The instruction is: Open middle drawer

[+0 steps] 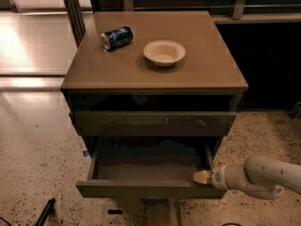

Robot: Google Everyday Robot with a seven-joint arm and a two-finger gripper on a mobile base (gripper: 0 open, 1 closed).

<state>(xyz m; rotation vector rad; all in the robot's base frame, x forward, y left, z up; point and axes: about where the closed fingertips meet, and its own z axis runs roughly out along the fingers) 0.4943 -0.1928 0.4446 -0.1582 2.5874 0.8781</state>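
Observation:
The middle drawer (150, 189) stands pulled well out of the cabinet, and its brownish inside (148, 166) shows and holds nothing. Its plain dark olive-grey front faces me. My gripper (202, 176) comes in from the right on a pale arm (263, 177). Its pale tip sits at the right end of the drawer, just behind the front panel and against the inner right corner. The drawer front above (153, 123) has small pale scratches and is nearly closed. The lowest drawer is mostly hidden under the open one.
On the cabinet top (207, 74) lie a blue can (116, 37) on its side and a pale bowl (164, 52). A metal post (73, 8) stands at the back left. A dark object (44, 211) lies on the speckled floor at the front left.

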